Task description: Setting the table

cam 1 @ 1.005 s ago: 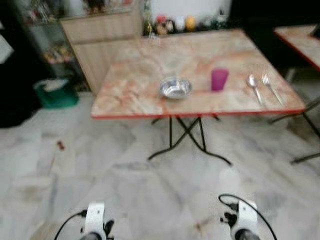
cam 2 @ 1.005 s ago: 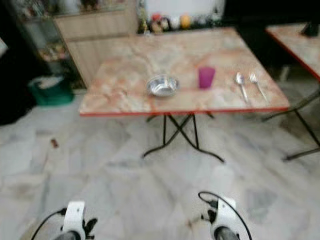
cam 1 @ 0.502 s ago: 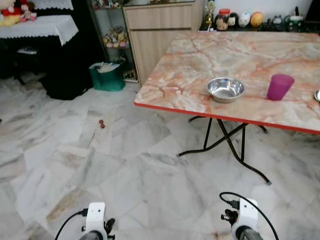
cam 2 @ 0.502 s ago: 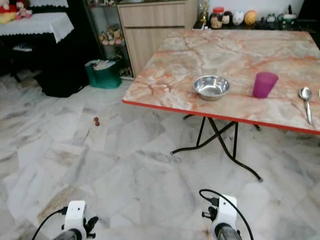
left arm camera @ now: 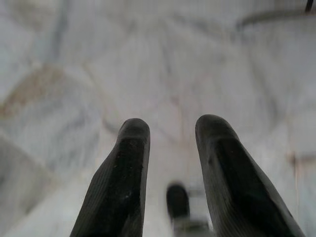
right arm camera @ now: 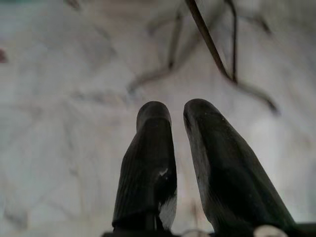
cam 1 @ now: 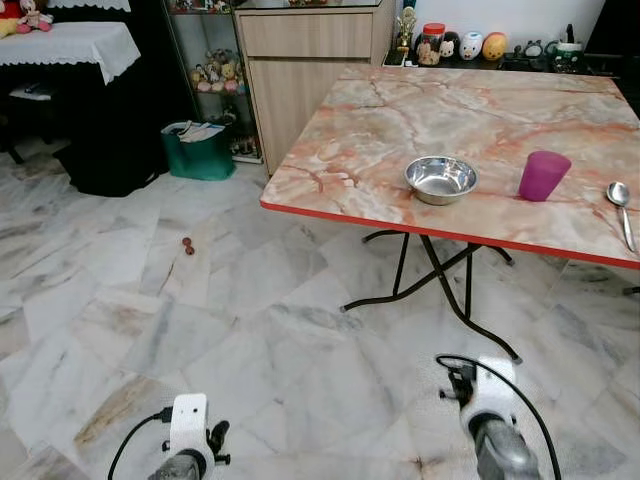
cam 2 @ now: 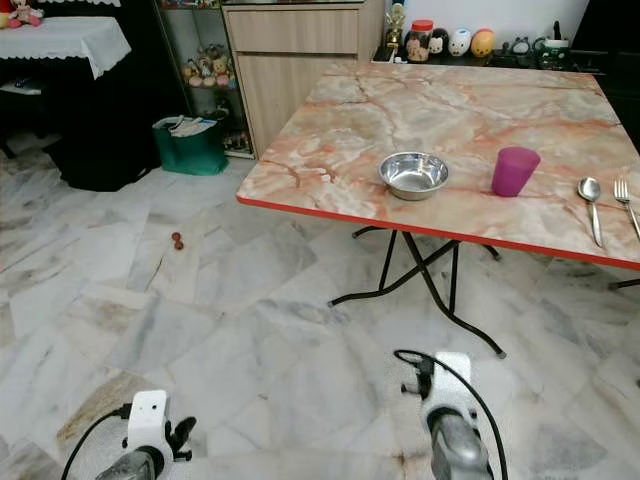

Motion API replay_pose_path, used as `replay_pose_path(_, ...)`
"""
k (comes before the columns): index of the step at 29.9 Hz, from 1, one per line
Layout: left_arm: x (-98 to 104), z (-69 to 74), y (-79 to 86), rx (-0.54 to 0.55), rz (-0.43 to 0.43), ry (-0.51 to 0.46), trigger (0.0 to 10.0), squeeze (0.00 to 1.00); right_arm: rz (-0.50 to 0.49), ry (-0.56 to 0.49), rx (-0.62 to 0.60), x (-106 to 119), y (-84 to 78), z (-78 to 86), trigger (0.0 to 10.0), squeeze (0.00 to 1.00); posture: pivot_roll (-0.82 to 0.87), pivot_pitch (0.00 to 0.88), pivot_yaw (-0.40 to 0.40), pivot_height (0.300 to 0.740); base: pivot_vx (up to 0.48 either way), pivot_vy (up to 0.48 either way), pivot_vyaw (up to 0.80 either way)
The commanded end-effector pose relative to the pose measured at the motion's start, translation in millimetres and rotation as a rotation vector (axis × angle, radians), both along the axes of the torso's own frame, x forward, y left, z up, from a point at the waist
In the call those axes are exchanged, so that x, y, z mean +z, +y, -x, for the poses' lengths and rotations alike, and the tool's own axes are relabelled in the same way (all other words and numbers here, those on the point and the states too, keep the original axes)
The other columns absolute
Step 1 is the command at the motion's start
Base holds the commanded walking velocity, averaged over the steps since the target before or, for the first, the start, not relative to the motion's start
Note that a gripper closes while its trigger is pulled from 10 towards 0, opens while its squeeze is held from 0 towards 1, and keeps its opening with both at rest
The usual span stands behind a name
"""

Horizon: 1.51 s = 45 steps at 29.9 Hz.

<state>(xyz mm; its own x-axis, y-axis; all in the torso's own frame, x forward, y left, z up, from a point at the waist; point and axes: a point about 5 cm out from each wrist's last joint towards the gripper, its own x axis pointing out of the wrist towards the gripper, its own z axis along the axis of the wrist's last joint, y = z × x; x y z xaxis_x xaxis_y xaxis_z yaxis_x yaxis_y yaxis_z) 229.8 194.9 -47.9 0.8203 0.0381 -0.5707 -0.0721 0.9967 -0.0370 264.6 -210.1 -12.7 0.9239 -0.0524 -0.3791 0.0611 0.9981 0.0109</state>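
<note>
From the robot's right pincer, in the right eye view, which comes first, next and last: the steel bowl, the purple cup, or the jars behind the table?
1. Steel bowl, near the table's front edge.
2. Purple cup, just right of the bowl; close to the bowl's rank.
3. Jars, beyond the table's back edge.

The right pincer hangs low above the floor.

Head stereo pair, floor-facing wrist cameras

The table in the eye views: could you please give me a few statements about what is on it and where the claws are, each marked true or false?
1. A steel bowl sits near the front edge of the table. True.
2. The purple cup lies tipped over. False: it stands upright.
3. A spoon and fork lie side by side beyond the cup. True.
4. The right claw grips the bowl. False: it hangs empty above the floor, as does the left claw.
</note>
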Motion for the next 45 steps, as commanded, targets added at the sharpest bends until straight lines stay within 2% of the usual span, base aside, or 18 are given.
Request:
replay_pose_path(1,7.8,-7.3,2.8,0.017,-0.005,-0.062,10.0,0.00,0.011,-0.071,0.047,9.9,6.4,-8.0,10.0,0.00,-0.12,0.000,0.060,0.740,0.000,0.000,0.00)
replay_pose_path(2,13.4,-11.0,3.9,0.034,-0.001,-0.116,10.0,0.00,0.027,-0.157,0.082,22.1,10.6,-14.7,10.0,0.00,-0.11,0.000,0.054,0.740,0.000,0.000,0.00)
replay_pose_path(4,15.2,-12.0,4.3,0.040,0.000,-0.134,10.0,0.00,0.038,-0.188,0.095,26.6,12.0,-16.6,10.0,0.00,-0.11,0.000,0.054,0.740,0.000,0.000,0.00)
replay_pose_path(6,15.3,-10.9,1.4,0.042,0.010,-0.151,10.0,0.00,0.030,-0.298,0.090,45.0,13.4,-21.2,10.0,0.00,-0.10,0.000,0.045,0.740,0.000,0.000,0.00)
replay_pose_path(7,15.3,-10.9,1.4,0.042,0.010,-0.151,10.0,0.00,0.030,-0.298,0.090,45.0,13.4,-21.2,10.0,0.00,-0.10,0.000,0.045,0.740,0.000,0.000,0.00)
replay_pose_path(10,12.6,-8.8,-0.1,0.043,0.011,-0.133,10.0,0.00,0.035,-0.388,0.096,63.7,17.8,-25.2,10.0,0.00,-0.11,0.000,0.050,0.740,0.000,0.000,0.00)
replay_pose_path(11,12.6,-8.8,-0.1,0.043,0.011,-0.133,10.0,0.00,0.035,-0.388,0.096,63.7,17.8,-25.2,10.0,0.00,-0.11,0.000,0.050,0.740,0.000,0.000,0.00)
replay_pose_path(12,8.5,-6.2,-2.7,0.027,0.017,-0.100,10.0,0.00,0.048,-0.454,0.091,81.2,20.8,-31.8,10.0,0.00,-0.12,0.000,0.058,0.740,0.000,0.000,0.00)
replay_pose_path(18,1.9,-0.7,-6.5,-0.037,-0.005,-0.042,10.0,0.00,0.033,-0.594,0.070,124.3,30.2,-51.5,10.0,0.00,-0.14,0.000,0.065,0.740,0.045,0.000,0.00)
replay_pose_path(22,1.6,-0.4,-4.7,-0.042,-0.015,-0.036,10.0,0.00,0.005,-0.609,0.044,136.2,31.6,-58.3,10.0,0.00,-0.13,0.000,0.062,0.740,0.355,0.000,-0.18)
replay_pose_path(26,2.0,-0.8,-2.3,-0.038,-0.017,-0.033,10.0,0.00,-0.009,-0.609,0.038,142.8,34.2,-59.9,10.0,0.00,-0.12,0.000,0.060,0.740,0.401,0.000,-0.73)
replay_pose_path(32,0.2,2.5,3.1,-0.032,-0.026,-0.018,10.0,0.00,-0.021,-0.631,0.029,158.1,40.9,-62.0,10.0,0.00,-0.12,0.000,0.060,0.740,0.422,0.000,0.00)
replay_pose_path(45,-4.2,8.5,3.1,-0.032,-0.028,0.008,10.0,0.00,-0.041,-0.616,0.020,162.2,40.9,-63.2,10.0,0.00,-0.12,0.000,0.062,0.740,0.423,0.000,0.00)
